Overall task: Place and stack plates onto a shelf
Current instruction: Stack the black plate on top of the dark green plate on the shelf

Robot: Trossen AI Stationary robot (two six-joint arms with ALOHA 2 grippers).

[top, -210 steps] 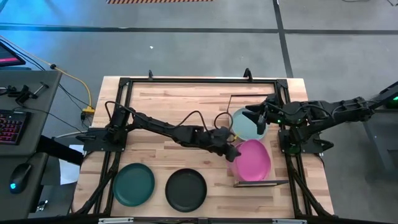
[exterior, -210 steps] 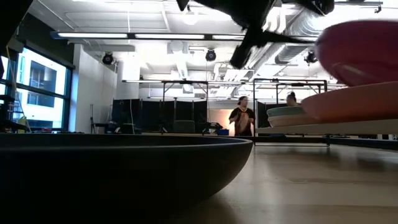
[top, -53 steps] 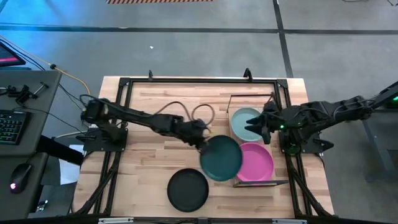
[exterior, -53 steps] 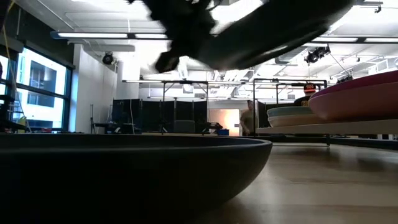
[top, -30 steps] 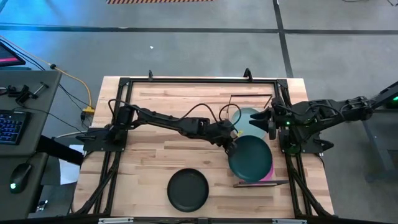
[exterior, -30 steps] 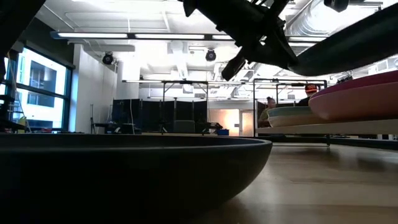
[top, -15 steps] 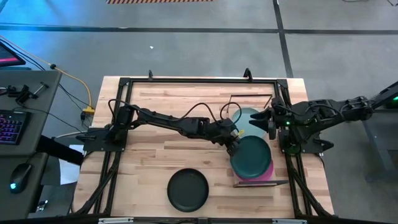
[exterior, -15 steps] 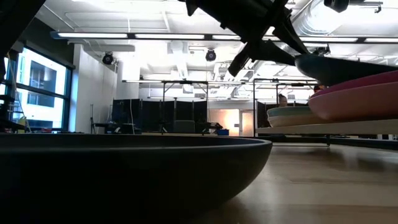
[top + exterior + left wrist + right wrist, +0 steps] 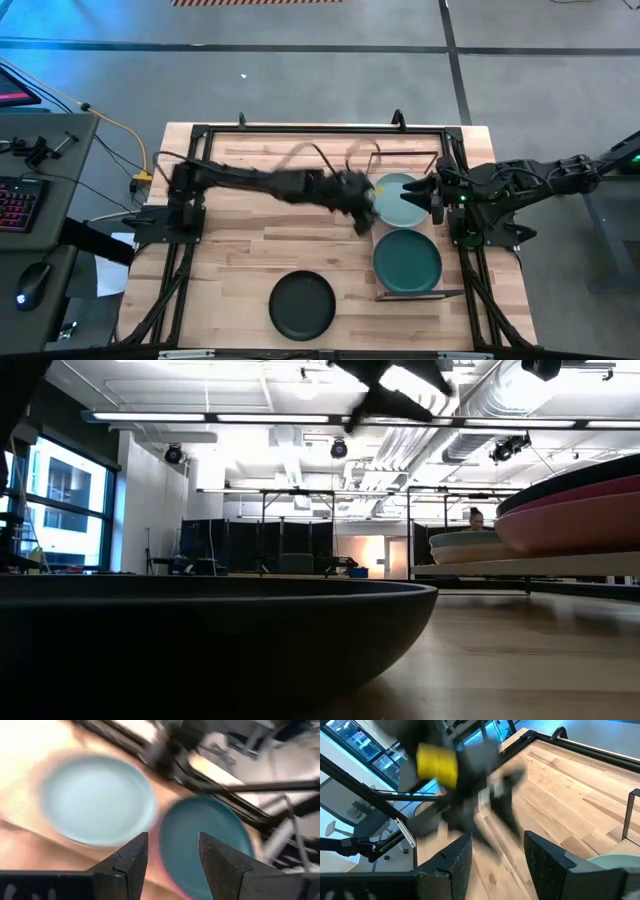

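Observation:
The dark green plate lies on the magenta plate, whose pink rim shows beside it, at the near end of the shelf. In the low view the dark green rim tops the magenta and light pink plates. The pale teal plate sits on the shelf's far end. The black plate rests on the table near its near edge. My left gripper is open and blurred, just left of the pale teal plate. My right gripper is open by that plate's right rim.
A black frame runs around the plank tabletop. The shelf's thin wire frame spans its far end. A desk with a keyboard is off the table's left. A person shows far back in the room.
My left gripper has set the dark green plate down on the magenta plate, let go, and swung away toward the far left, blurred by its motion. The plate now lies flat on the stack. My right arm has kept still.

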